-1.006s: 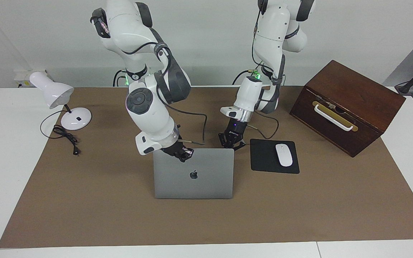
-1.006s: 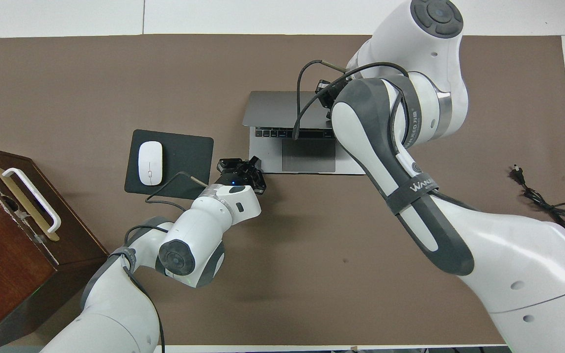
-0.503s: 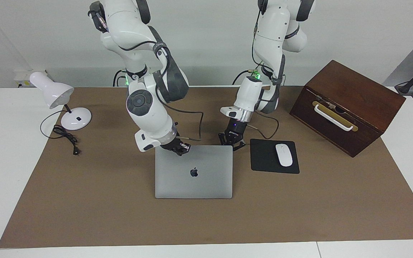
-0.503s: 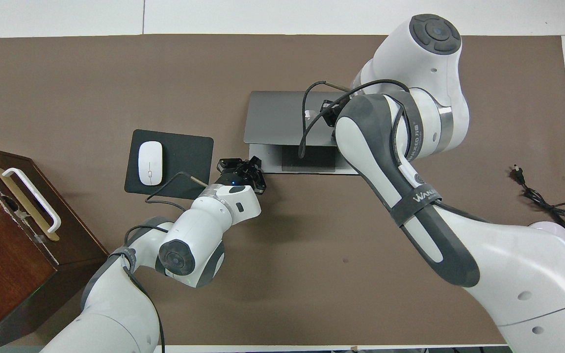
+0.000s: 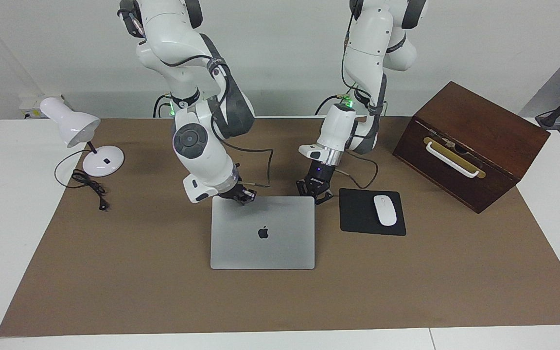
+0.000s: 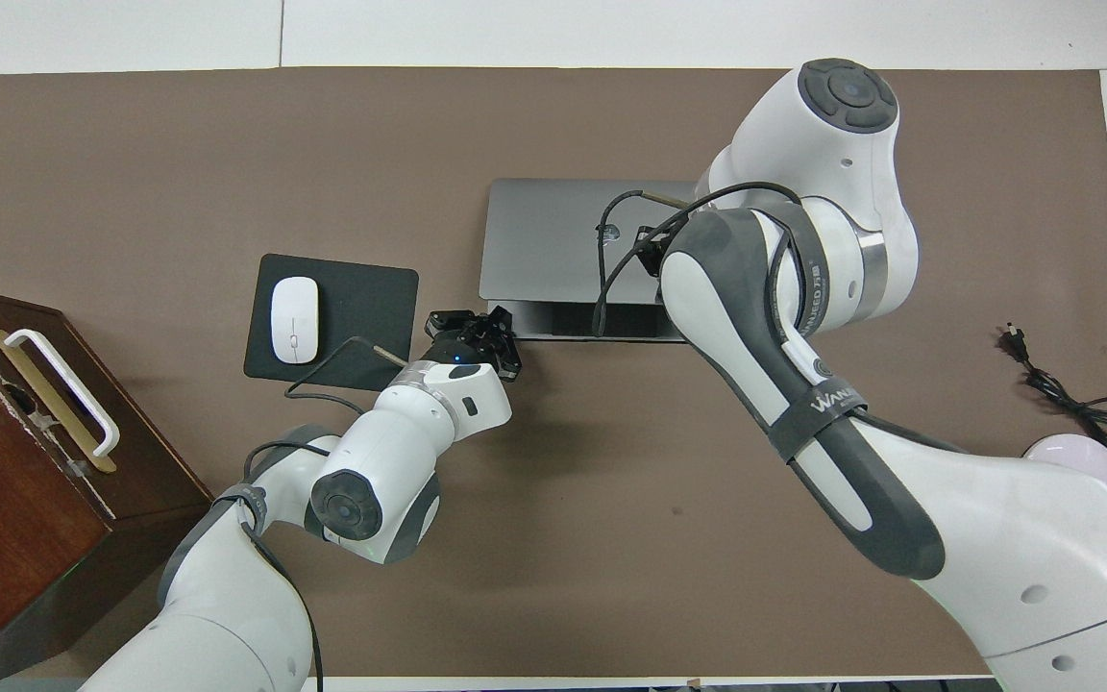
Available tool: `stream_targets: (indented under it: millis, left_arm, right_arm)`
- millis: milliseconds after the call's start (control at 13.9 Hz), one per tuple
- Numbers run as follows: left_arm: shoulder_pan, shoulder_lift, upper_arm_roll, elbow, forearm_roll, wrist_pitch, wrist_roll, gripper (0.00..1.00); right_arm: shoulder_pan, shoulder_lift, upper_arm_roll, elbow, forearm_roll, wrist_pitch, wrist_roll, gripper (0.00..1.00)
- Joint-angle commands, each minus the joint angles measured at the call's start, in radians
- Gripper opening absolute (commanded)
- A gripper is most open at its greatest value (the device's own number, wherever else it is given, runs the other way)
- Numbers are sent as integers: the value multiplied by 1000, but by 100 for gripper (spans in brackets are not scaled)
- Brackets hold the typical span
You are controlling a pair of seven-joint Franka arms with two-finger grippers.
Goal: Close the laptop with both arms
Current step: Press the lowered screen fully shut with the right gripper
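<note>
The silver-grey laptop (image 5: 280, 243) lies mid-table with its lid, apple logo up, lowered partway. In the overhead view only a thin strip of the laptop's (image 6: 544, 240) base shows under the lid's edge nearer the robots. My right gripper (image 5: 242, 195) is shut and rests on that edge of the lid, toward the right arm's end. From above, the right gripper (image 6: 648, 248) is mostly hidden by its own forearm. My left gripper (image 5: 315, 192) is shut and sits low at the laptop's corner nearest the left arm; the overhead view shows the left gripper (image 6: 473, 332) at that base corner.
A black mouse pad (image 5: 358, 214) with a white mouse (image 5: 385, 210) lies beside the laptop toward the left arm's end. A dark wooden box (image 5: 474, 141) with a white handle stands past it. A white desk lamp (image 5: 73, 127) and its cable (image 5: 90, 187) sit at the right arm's end.
The lid has swung further down toward the robots, with my right gripper following it. The keyboard and part of the trackpad are now covered. The left arm has not moved.
</note>
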Motion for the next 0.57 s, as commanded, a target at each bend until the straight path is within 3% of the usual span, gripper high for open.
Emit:
stream_targets:
  millis: [0,503]
  left_arm:
    - [13,42,0,11,11,12,16,0]
    - [11,48,0,13,11,13,16,0]
  right_arm:
    - [-13,-55,6,-89,10,4,-44,0]
    - [-11,-79,6,-146,-8,13,-75,0]
